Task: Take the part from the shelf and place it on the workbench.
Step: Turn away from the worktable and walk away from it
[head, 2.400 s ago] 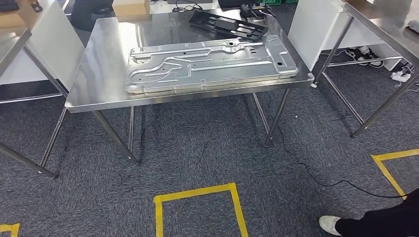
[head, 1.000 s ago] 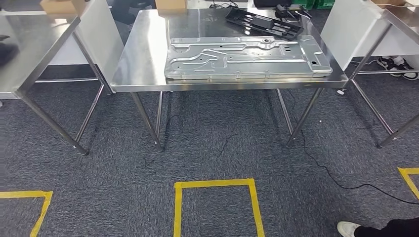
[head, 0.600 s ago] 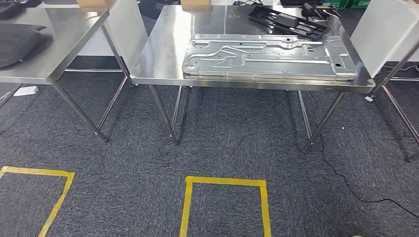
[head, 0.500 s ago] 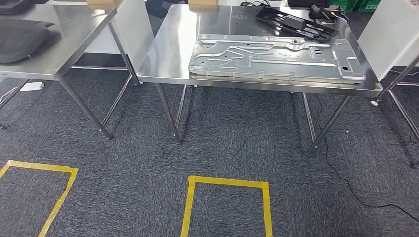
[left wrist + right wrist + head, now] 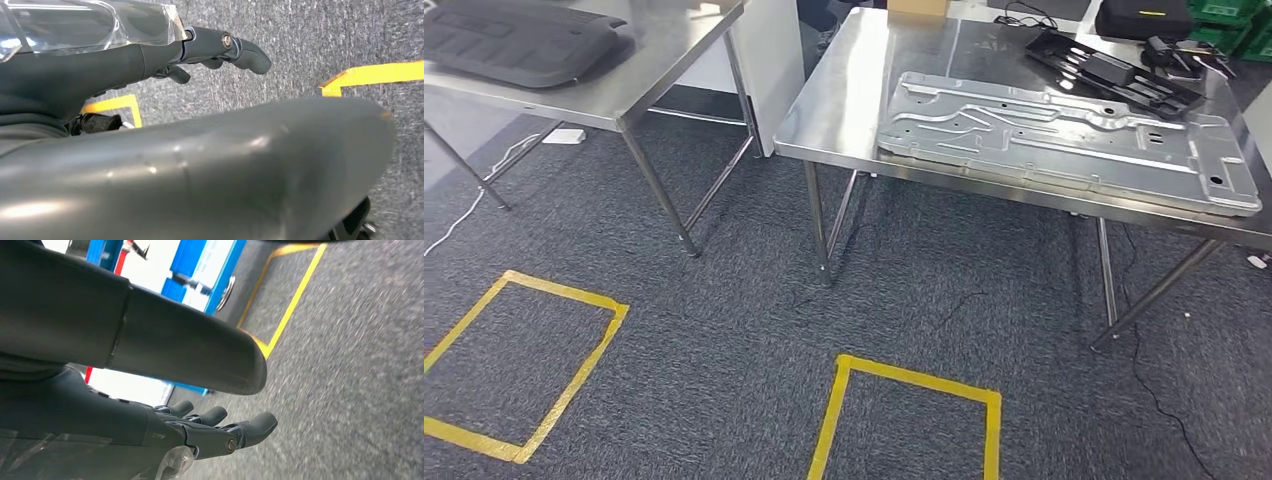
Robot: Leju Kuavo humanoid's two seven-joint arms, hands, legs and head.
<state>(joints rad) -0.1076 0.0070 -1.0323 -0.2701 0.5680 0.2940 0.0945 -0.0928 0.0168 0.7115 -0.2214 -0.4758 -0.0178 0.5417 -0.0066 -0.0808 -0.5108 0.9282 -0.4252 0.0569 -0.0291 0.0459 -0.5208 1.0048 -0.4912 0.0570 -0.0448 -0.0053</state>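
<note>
A large silver stamped metal plate [image 5: 1064,135] lies flat on the steel workbench [image 5: 844,110] ahead and to the right. Beyond it on the same bench lies a long black plastic part [image 5: 1114,70]. A dark grey moulded panel [image 5: 514,40] rests on a second steel table [image 5: 664,60] at the upper left. My left hand [image 5: 150,60] hangs over the carpet with its fingers [image 5: 235,46] stretched out and nothing in them. My right hand [image 5: 150,430] also hangs low, its fingers [image 5: 245,432] spread and empty.
Yellow tape squares [image 5: 904,410] mark the dark grey carpet in front of the tables, another [image 5: 524,370] at the left. A white panel [image 5: 769,60] stands between the two tables. A blue frame [image 5: 220,270] stands beyond my right hand. A black cable [image 5: 1154,390] trails on the floor.
The camera has swung left: the workbench with the metal plate has slid to the right of the picture, and the left table with the dark panel has come in. A person's shoe has left the view.
</note>
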